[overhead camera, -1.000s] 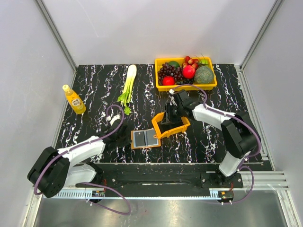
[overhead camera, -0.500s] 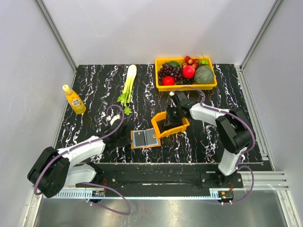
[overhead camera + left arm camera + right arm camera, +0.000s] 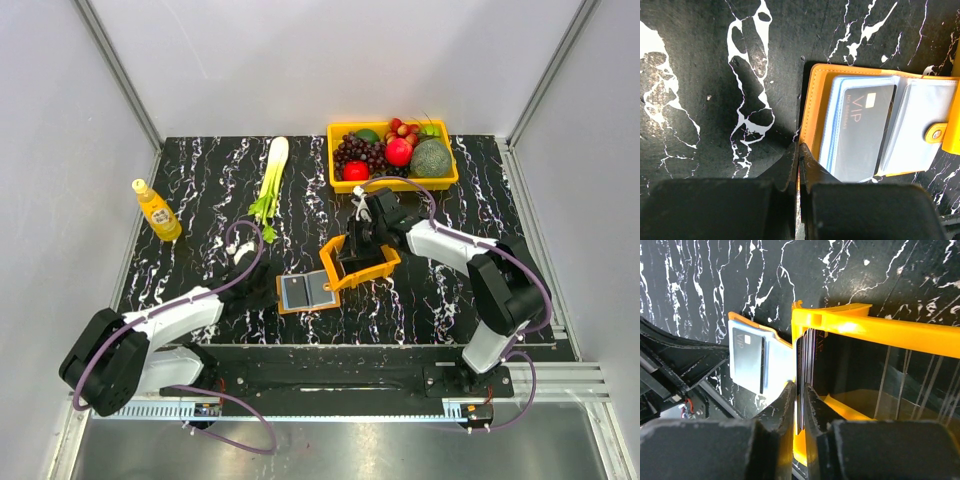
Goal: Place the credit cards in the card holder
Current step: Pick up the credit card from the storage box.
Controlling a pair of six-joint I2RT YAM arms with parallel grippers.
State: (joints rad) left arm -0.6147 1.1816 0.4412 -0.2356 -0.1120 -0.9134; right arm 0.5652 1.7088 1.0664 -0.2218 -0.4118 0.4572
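The right gripper (image 3: pixel 800 391) has edged slightly leftward at frame centre, pinching credit cards (image 3: pixel 801 360) standing in the orange tray (image 3: pixel 880 332). The left gripper (image 3: pixel 798 156) clamps the open card holder (image 3: pixel 812 100) by its edge, lower centre. Next, lift one card clear and slot it.

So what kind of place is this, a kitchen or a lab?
Probably a robot test cell, not a kitchen: white panels on aluminium framing enclose the table, two arms are bolted at its near edge, and the fruit basket looks staged.
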